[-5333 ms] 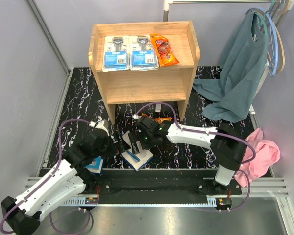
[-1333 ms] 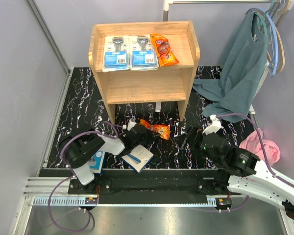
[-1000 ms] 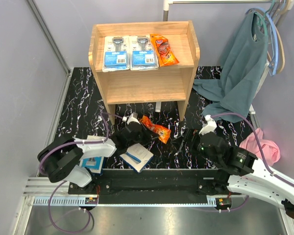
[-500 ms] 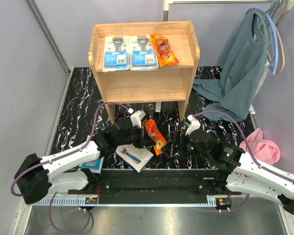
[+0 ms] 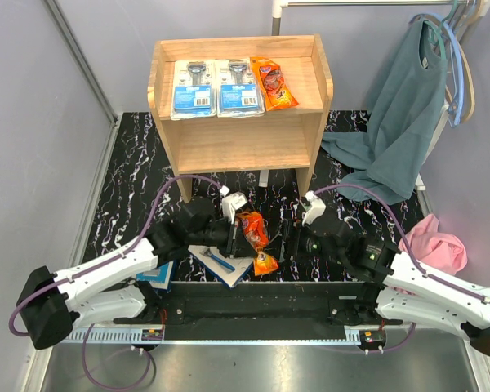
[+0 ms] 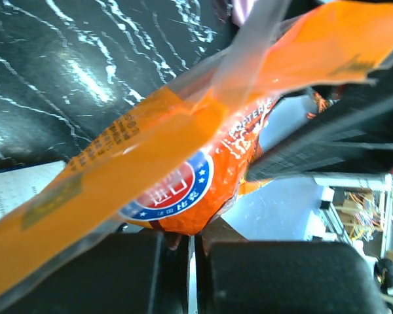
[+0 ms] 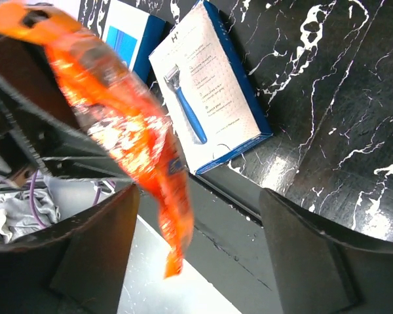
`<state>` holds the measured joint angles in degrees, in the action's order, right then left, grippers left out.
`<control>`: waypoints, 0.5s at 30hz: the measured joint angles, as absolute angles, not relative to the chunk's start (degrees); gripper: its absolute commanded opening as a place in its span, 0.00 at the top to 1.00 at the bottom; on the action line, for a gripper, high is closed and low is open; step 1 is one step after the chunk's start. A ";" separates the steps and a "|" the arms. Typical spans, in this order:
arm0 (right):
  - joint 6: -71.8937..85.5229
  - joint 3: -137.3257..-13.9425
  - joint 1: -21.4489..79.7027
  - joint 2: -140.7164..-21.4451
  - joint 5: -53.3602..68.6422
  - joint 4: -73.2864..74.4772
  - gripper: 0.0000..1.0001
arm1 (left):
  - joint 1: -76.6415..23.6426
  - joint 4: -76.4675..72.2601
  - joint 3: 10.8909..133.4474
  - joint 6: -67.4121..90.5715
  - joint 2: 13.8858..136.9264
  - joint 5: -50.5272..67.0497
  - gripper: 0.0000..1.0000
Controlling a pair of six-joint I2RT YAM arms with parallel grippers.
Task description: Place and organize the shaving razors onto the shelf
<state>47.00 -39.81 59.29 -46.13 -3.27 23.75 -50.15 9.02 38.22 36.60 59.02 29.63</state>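
Note:
My left gripper [image 5: 238, 233] is shut on an orange packet [image 5: 257, 242] and holds it in the air over the table's near middle. In the left wrist view the packet [image 6: 177, 190] is pinched at its edge between the shut fingers [image 6: 144, 275]. My right gripper [image 5: 287, 237] faces it from the right, open. In the right wrist view the packet [image 7: 134, 147] hangs between the wide-apart jaws of the right gripper [image 7: 196, 245], closer to the left finger [image 7: 98, 252]. The shelf [image 5: 314, 77] holds two blue blister packs [image 5: 193, 90] [image 5: 237, 87] and an orange packet [image 5: 273, 82] on its top tier.
A white-and-blue razor box [image 5: 222, 261] [image 7: 209, 98] lies on the black marbled table under the held packet. A second box [image 5: 158, 276] [image 7: 128, 42] lies partly under the left arm. A teal garment [image 5: 400, 122] hangs at the right and a pink cloth [image 5: 437, 253] lies beside the table.
The left arm has lifted the orange packet off the table. The right gripper has moved left until its open jaws flank the packet.

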 measured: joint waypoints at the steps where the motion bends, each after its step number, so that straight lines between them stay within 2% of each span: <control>1: 47.09 -39.48 59.29 -46.22 -3.07 23.35 0.27 | -50.15 8.75 38.09 36.62 58.72 30.22 1.00; 6: 47.37 -39.07 59.29 -47.94 -1.41 21.41 0.46 | -50.26 7.09 37.87 36.73 58.33 32.23 1.00; 9: 47.66 -39.07 59.31 -48.77 -0.67 20.01 0.69 | -50.39 6.37 37.82 37.10 58.33 32.71 1.00; 10: 47.42 -39.07 59.31 -48.86 -0.47 19.59 0.83 | -50.43 6.24 37.82 37.12 58.33 32.77 1.00; 11: 47.64 -39.05 59.33 -48.88 -0.19 18.96 0.90 | -50.48 5.96 37.82 37.19 58.33 32.77 1.00; 13: 47.68 -38.94 59.37 -48.80 0.71 18.09 0.98 | -50.50 5.52 37.63 37.39 58.33 32.73 1.00; 15: 47.37 -38.68 59.37 -48.75 1.19 18.11 1.00 | -50.50 5.34 37.17 37.54 58.30 32.75 0.98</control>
